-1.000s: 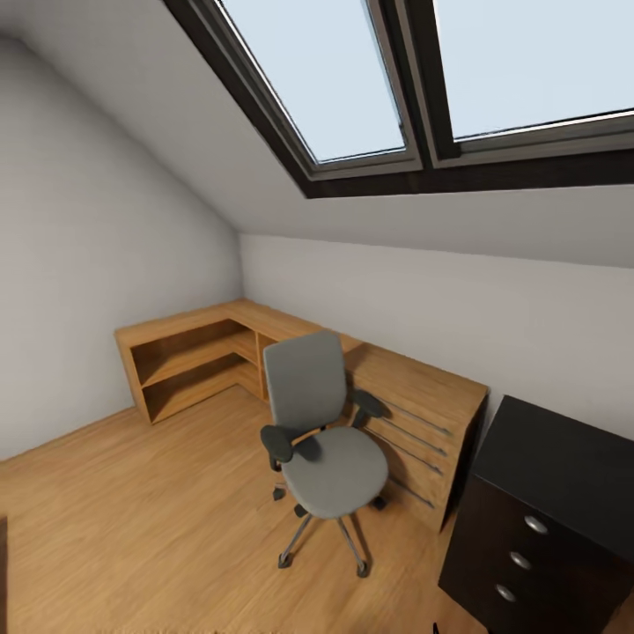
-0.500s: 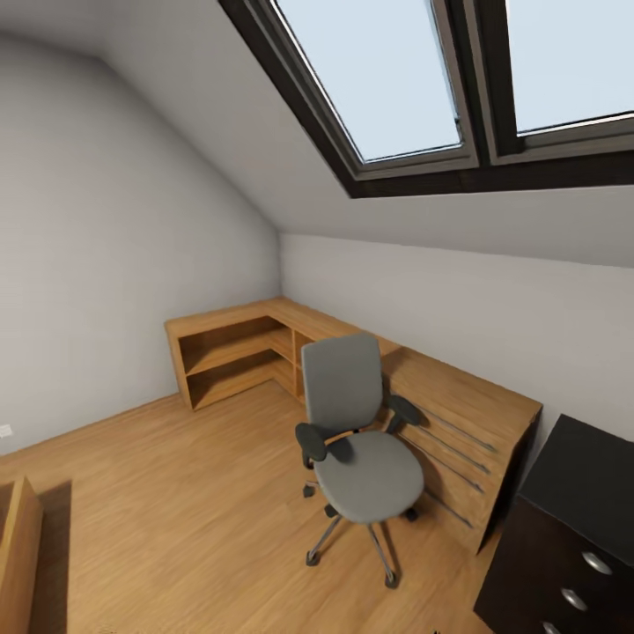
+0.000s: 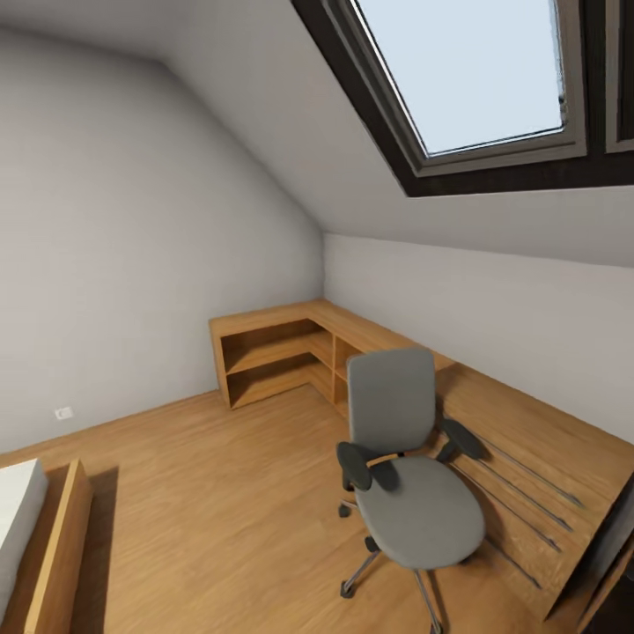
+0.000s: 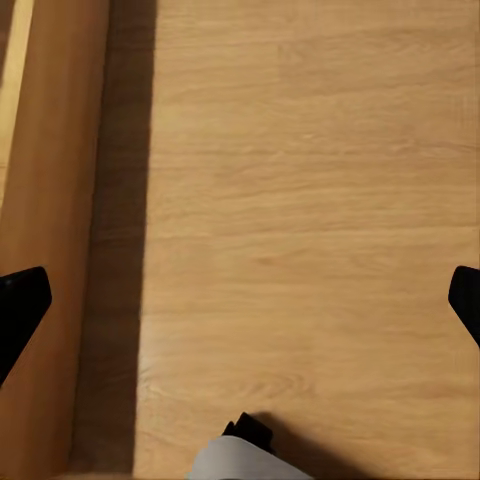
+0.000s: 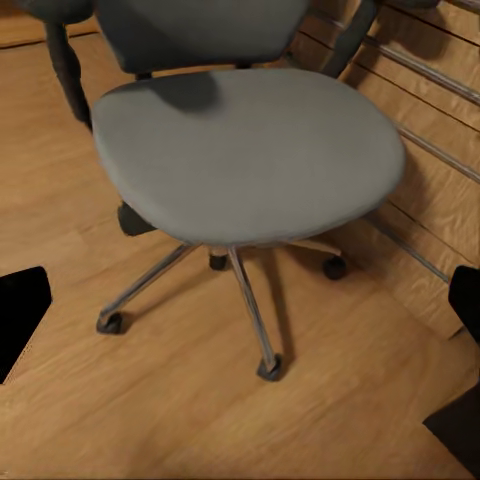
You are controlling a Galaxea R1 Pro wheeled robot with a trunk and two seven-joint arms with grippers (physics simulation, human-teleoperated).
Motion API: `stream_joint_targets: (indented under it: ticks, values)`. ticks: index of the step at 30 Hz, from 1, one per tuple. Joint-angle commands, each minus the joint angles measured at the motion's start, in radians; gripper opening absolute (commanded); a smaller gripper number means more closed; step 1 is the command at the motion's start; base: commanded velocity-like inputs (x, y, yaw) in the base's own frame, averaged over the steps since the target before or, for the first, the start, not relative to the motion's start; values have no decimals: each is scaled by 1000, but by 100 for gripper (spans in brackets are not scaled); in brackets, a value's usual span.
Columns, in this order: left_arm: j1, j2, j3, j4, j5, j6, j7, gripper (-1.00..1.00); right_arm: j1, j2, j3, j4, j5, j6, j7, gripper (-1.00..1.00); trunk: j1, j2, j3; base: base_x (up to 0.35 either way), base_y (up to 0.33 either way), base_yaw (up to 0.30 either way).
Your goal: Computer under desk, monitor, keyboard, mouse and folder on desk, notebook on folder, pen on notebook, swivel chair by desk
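The swivel chair [image 3: 409, 493], grey with black armrests and a chrome star base, stands on the wood floor of the bedroom against the light wooden dresser [image 3: 519, 458]. Its seat [image 5: 245, 150] is bare in the right wrist view. My right gripper [image 5: 240, 300] hangs open above the chair's base, a black fingertip showing at each side edge of that view. My left gripper [image 4: 240, 300] is open too, over bare floor. A dark sliver of the desk [image 3: 612, 550] shows at the head view's lower right corner.
The wooden dresser wraps the far corner, with open shelves [image 3: 269, 361] at its left end. A wood-framed bed [image 3: 48, 546] sits at lower left, and its frame [image 4: 50, 200] runs beside my left gripper. A skylight [image 3: 475, 70] sits in the sloped ceiling.
The whole head view has swung left: the chair and dresser have slid right in the picture, the black desk has almost left it, and the bed has come in at lower left.
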Motion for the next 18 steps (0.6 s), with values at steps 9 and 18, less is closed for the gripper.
stream_joint_targets:
  ticks: [9, 18]
  values:
    - [-1, 1, -9, -1, 6, -3, 7, 100, -1, -1, 8, -4, 0, 26, 0, 100, 1, -1, -1, 291, 54, 199]
    - [-1, 1, -12, -1, 6, -3, 7, 100, -1, -1, 10, -4, 1, 28, 1, 100, 1, -1, -1, 29, 2, 131]
